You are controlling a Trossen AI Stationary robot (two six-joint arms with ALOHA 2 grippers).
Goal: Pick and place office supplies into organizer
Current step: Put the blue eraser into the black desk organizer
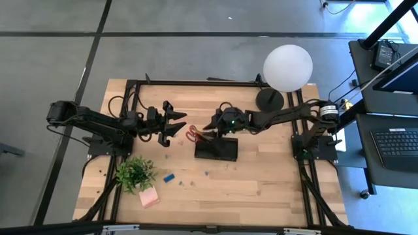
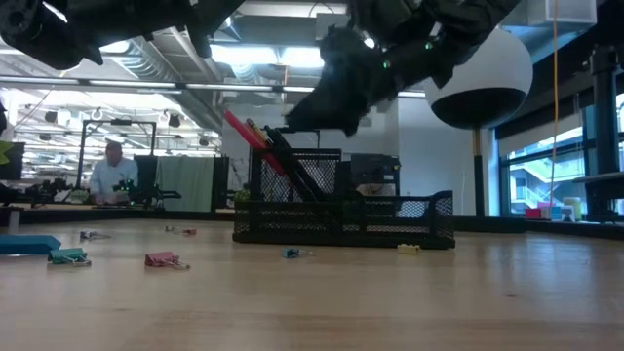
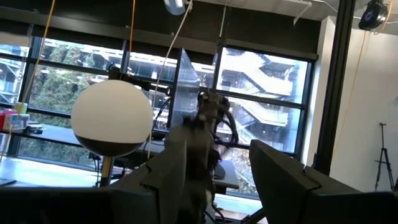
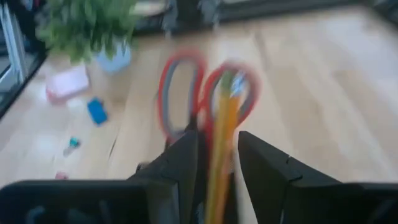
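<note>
Wooden surface (image 1: 261,189) carries a black mesh organizer (image 1: 216,149) near centre, w/ red-handled scissors (image 1: 193,134) and a yellow pencil (image 4: 222,149) leaning out of its tall compartment. Around it: green potted plant (image 1: 135,173) and pink sticky-note pad (image 1: 149,197) at the front left, blue eraser (image 1: 169,177) betw. plant and organizer, small clips (image 2: 166,260) scattered on the wood. Lamp w/ white globe (image 1: 287,67) stands behind the organizer, to the right.

Right gripper (image 1: 210,127) hangs just above the organizer's tall compartment; fingers (image 4: 180,165) part spread, pencil shaft betw. them, scissor handles just beyond. Whether they grip the pencil: can't tell.

Left gripper (image 1: 177,123) hovers left of the scissors, apart from them, jaws part open, holding nothing.
</note>
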